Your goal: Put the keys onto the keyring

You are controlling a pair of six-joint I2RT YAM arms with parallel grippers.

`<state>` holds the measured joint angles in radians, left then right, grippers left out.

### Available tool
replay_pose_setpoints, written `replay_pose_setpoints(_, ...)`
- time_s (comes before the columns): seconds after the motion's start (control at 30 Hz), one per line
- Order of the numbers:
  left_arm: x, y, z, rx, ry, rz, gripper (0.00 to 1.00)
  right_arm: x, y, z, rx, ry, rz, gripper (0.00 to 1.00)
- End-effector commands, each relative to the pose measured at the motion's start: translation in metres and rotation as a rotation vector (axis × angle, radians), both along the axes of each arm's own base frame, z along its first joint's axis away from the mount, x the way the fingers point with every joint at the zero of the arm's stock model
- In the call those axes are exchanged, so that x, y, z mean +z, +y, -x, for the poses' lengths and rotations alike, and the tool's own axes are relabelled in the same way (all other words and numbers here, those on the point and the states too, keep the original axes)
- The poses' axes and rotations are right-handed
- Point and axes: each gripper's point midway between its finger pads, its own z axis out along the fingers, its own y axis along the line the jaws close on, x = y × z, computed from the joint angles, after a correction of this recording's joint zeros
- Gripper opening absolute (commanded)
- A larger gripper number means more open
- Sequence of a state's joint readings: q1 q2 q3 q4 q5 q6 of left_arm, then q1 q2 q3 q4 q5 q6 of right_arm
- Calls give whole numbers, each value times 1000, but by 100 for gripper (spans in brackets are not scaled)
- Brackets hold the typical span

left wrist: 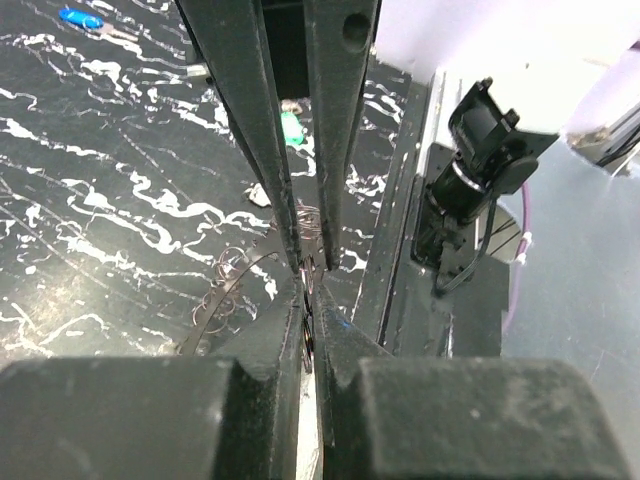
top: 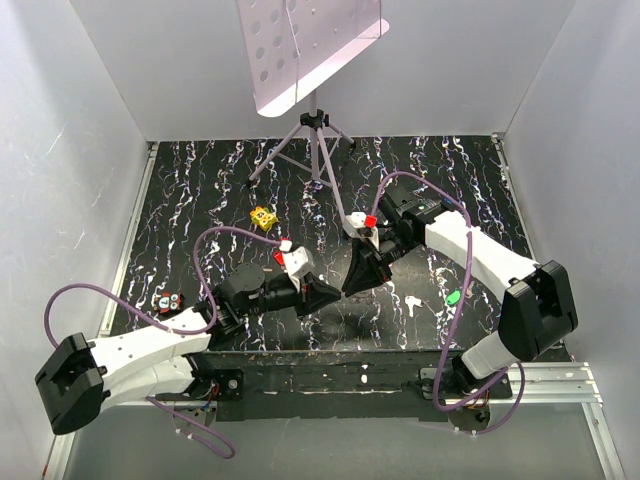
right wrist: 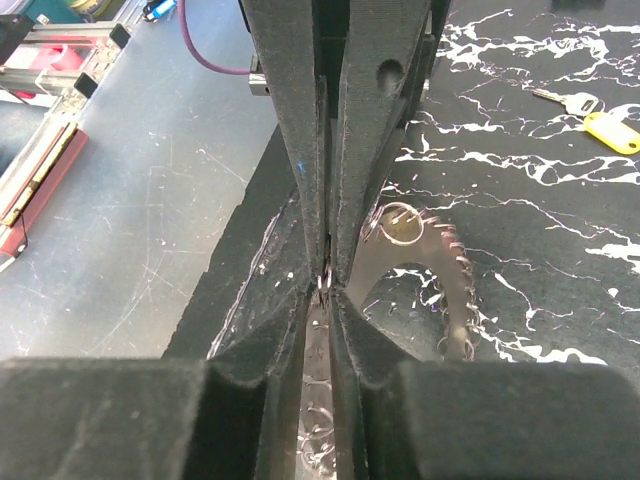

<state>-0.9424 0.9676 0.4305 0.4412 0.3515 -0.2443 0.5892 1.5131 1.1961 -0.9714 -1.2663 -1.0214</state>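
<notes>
My right gripper (top: pixel 351 283) (right wrist: pixel 327 288) is shut on the keyring (right wrist: pixel 446 268), a flat toothed metal ring whose arc sticks out to the right of my fingers. It also shows in the left wrist view (left wrist: pixel 226 288). My left gripper (top: pixel 335 292) (left wrist: pixel 308 296) meets the right one tip to tip. It is shut on the edge of the same keyring, mostly hidden between the pads. Small wire loops sit where the tips touch. A green key (top: pixel 453 297) (left wrist: pixel 290 126) lies on the table. A blue key (left wrist: pixel 78 17) lies farther off.
A red and black block lies at the left front. A yellow block with dark spots (top: pixel 263 217) sits mid-table. A yellow-headed key (right wrist: pixel 610 131) shows in the right wrist view. A tripod stand (top: pixel 316 140) stands at the back. The table's front edge (top: pixel 330 350) is just below the grippers.
</notes>
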Motion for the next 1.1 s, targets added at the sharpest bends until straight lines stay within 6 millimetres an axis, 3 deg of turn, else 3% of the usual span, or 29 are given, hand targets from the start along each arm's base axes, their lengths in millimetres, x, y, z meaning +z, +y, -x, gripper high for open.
replay_pose_setpoints(0.0, -1, 10, -6, 4, -95, -123, 0, 26, -3, 1, -6, -4, -61, 26)
replay_pose_setpoints(0.07, -2, 13, -5, -16, -132, -179, 0, 30, -8, -2, -24, -16, -73, 33)
replay_pose_setpoints(0.3, 0, 15, -1, -75, -199, -239, 0, 33, -16, -7, -56, -27, -110, 39)
replay_pose_setpoints(0.63, 5, -6, 0, -95, -100, -139, 0, 18, -7, -2, -24, -12, -78, 40)
replay_pose_setpoints(0.83, 9, -7, -1, -82, -87, -120, 0, -3, -3, 1, -1, -30, -14, 39)
replay_pose_setpoints(1.07, 9, -4, 1, -77, -81, -109, 0, -7, 0, 4, 16, -30, -1, 36)
